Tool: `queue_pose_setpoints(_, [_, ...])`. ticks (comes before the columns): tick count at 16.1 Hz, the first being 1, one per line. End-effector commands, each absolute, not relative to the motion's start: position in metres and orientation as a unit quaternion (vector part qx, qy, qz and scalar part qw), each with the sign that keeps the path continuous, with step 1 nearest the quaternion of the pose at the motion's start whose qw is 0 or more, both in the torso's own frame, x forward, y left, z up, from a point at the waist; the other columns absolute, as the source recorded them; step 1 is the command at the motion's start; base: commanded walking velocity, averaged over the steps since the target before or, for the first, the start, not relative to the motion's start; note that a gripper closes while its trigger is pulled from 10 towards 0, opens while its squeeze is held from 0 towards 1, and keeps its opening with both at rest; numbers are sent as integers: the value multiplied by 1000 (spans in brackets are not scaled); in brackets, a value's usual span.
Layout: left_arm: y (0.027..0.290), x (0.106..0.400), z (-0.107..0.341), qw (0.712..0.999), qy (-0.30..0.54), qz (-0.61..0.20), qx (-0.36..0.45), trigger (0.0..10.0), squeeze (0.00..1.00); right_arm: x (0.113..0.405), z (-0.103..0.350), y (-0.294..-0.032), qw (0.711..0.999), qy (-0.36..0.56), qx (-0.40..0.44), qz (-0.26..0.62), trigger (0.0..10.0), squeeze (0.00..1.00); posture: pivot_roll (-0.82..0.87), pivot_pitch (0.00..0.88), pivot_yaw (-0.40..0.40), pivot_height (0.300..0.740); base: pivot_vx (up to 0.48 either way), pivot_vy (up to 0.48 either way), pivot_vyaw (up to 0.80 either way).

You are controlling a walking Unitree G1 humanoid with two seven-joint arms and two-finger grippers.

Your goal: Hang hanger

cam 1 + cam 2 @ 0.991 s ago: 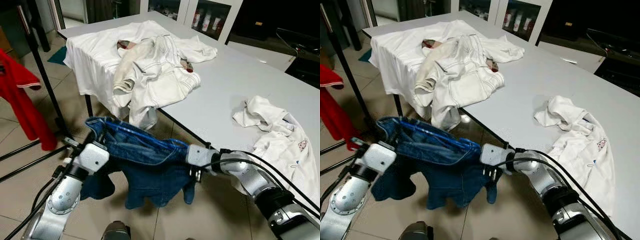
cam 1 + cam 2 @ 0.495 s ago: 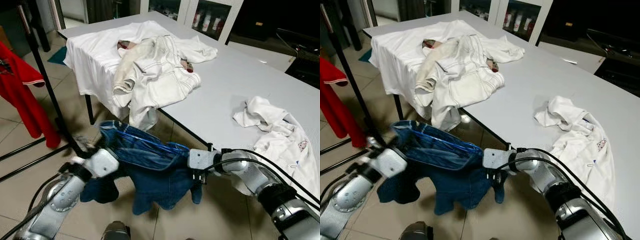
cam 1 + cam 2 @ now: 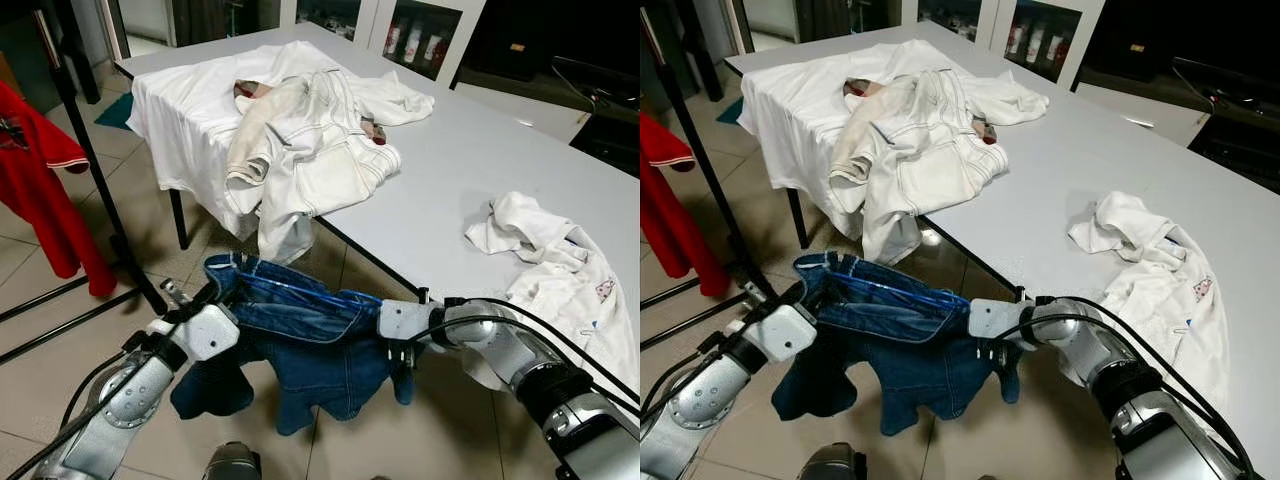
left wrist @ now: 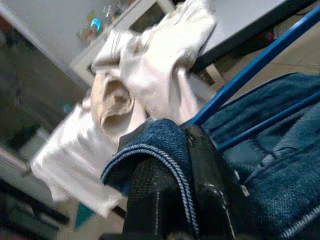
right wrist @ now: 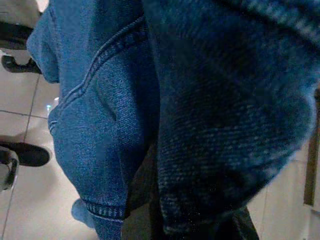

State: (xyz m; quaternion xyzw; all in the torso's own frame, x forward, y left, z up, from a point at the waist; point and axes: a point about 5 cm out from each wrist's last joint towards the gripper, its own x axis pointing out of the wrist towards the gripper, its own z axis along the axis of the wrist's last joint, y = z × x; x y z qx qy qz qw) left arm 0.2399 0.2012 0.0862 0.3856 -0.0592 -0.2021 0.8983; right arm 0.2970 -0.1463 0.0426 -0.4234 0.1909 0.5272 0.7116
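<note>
A pair of blue denim shorts (image 3: 305, 340) on a blue hanger (image 4: 250, 70) is held in the air between the two grippers, in front of the near edge of the grey table (image 3: 470, 170) and above the tiled floor (image 3: 60, 360). The left gripper (image 3: 215, 292) is seen pinching the waistband at the garment's left end; in the left wrist view its black fingers (image 4: 205, 185) are pressed together on the denim hem, just beside the hanger's blue bars. The right gripper (image 3: 372, 318) is closed on the cloth at the garment's right end. A heap of white clothes (image 3: 290, 130) is draped over the table's far left corner, and a second white garment (image 3: 560, 270) lies at its right edge; a small mark on it is too small to be read. A red garment (image 3: 45, 190) is hung by a black rack post (image 3: 90, 160) at the left.
</note>
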Motion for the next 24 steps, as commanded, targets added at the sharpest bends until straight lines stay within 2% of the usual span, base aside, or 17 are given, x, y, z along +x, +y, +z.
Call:
queue_pose_setpoints(1, [224,247,97,915,-64,-139,374,0,0,295,38,-177,709,242,-433,502,0,0,239,24,-128,710,0,0,0])
queue_pose_setpoints(4, [247,248,103,945,-60,-74,314,0,0,295,47,-180,744,216,-369,513,0,0,238,21,-130,710,0,0,0])
queue_pose_setpoints(7, [258,251,108,948,-65,-56,307,0,0,289,44,-183,717,221,-384,539,0,0,237,19,-132,710,0,0,0])
queue_pose_setpoints(11, [251,257,110,932,-66,-113,338,0,0,286,40,-179,686,229,-408,558,0,0,241,17,-135,710,0,0,0])
queue_pose_setpoints(14, [228,264,121,905,-105,-192,366,0,0,284,34,-183,658,260,-436,557,0,0,244,12,-138,710,0,0,0])
queue_pose_setpoints(16, [217,266,128,886,-125,-229,383,0,0,284,32,-186,654,276,-438,551,0,0,246,13,-140,710,0,0,0])
queue_pose_setpoints(17, [201,264,131,840,-123,-313,426,0,0,287,31,-191,651,287,-456,535,0,0,249,10,-144,710,0,0,0])
queue_pose_setpoints(18, [196,263,131,824,-118,-340,437,0,0,290,32,-190,654,287,-460,528,0,0,249,10,-144,710,0,0,0])
queue_pose_setpoints(19, [183,260,128,794,-106,-393,452,0,0,293,33,-185,658,282,-463,522,0,0,246,14,-143,710,0,0,0])
queue_pose_setpoints(23, [155,252,110,738,-67,-480,470,0,0,301,33,-167,690,267,-450,500,0,0,243,15,-140,710,0,0,0])
queue_pose_setpoints(24, [152,251,108,733,-60,-488,470,0,0,301,33,-165,694,266,-448,498,0,0,243,15,-140,710,0,0,0])
